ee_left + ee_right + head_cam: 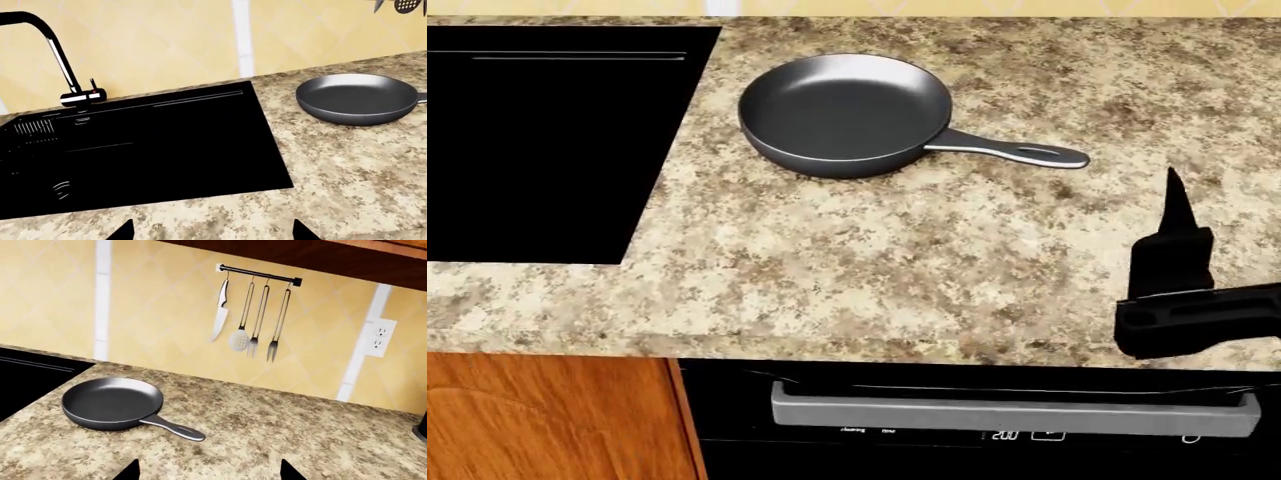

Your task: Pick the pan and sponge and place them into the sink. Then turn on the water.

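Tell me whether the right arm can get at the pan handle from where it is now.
Probably yes. The right gripper hangs over bare countertop, and the pan has its handle pointing toward that side, with nothing between them.

Home kitchen. Granite countertop (961,260) w/ black sink (133,150), oven (1001,415) below. Utensil rail (257,274), tiled wall behind.

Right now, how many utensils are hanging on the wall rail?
4, side by side on the black rail behind the counter: a knife, a slotted spatula, then two long forks. None look hidden.
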